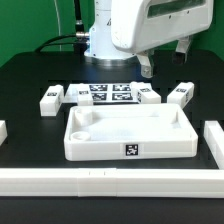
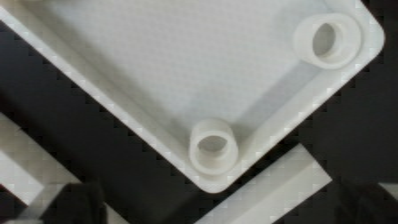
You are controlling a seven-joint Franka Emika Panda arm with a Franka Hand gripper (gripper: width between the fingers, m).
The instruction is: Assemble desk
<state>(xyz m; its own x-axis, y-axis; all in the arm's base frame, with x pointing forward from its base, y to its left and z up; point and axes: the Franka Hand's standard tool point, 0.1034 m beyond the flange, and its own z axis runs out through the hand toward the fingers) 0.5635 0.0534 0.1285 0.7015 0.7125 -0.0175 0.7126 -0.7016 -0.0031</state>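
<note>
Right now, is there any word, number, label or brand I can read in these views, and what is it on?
No readable words, numbers or brands in either view.
On the desk top: one black-and-white square tag, a pattern only, no letters.
On the marker board: several such tags, patterns only.
On the legs: tags too small to make out.
Wrist view: bare white plastic, no marks.
</note>
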